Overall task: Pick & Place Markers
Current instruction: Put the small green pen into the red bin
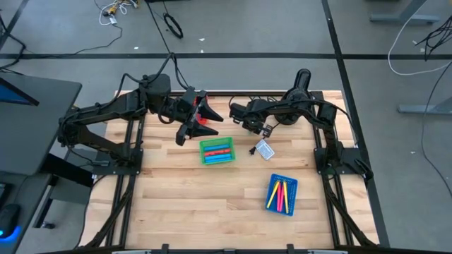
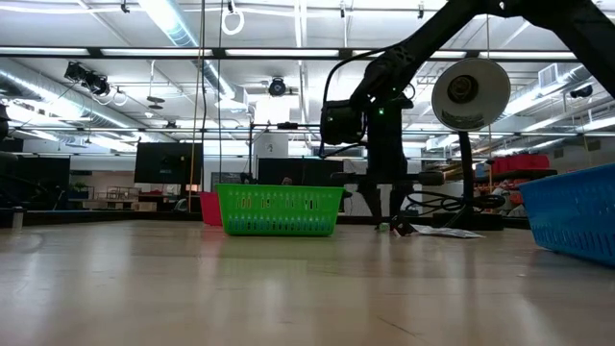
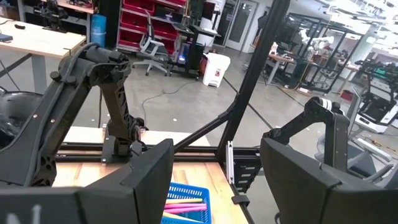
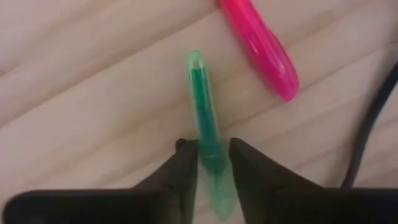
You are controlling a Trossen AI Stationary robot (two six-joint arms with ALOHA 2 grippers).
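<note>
On the desk [image 1: 176, 204], near its far edge, the right jaws [image 4: 213, 163] are closing on a green marker [image 4: 205, 118], around its middle. A pink marker [image 4: 260, 45] lies just beside. The left jaws [image 1: 201, 120] hover, parted.

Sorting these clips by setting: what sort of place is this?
Most likely a robotics lab or workshop. Bare ducts and strip lights run overhead, red storage bins line a wall, an office chair stands nearby, and cables trail across the grey floor.
</note>
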